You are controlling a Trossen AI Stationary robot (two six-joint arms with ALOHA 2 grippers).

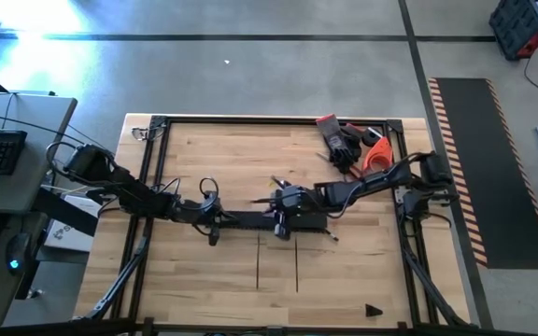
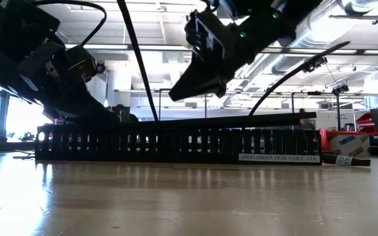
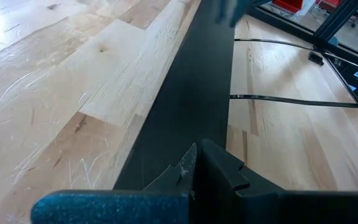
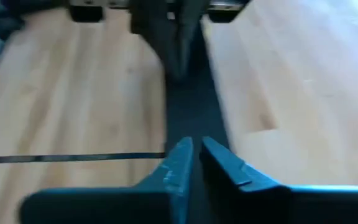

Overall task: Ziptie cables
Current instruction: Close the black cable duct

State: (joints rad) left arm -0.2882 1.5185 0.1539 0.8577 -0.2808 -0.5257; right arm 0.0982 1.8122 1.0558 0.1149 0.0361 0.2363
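Note:
A black slotted duct (image 2: 176, 144) stands lengthwise on the wooden table (image 1: 204, 159), between my two arms. A flat black strip (image 2: 241, 120) lies along its top, its end toward the table's right edge slightly raised. My left gripper (image 3: 197, 163) is shut at the strip's end toward the table's left edge. My right gripper (image 2: 174, 96) hovers shut above the duct's middle, clear of the strip, with nothing seen between its fingers. In its wrist view it (image 4: 192, 155) points along the strip (image 4: 191, 106). The cables are hidden. My left gripper meets the flat strip at its end (image 3: 185, 140) nearest the table's left edge. It comes slanting down from the left, fingers along the strip. The fingers themselves hide the spot, so I cannot tell whether they pinch the strip or press on it.
Two black zip ties (image 1: 258, 261) (image 1: 296, 261) stick up and out from the duct. Black-and-red gloves (image 1: 339, 140) and an orange tool (image 1: 374, 154) sit at the far right corner. A dark metal frame (image 1: 250, 119) borders the table.

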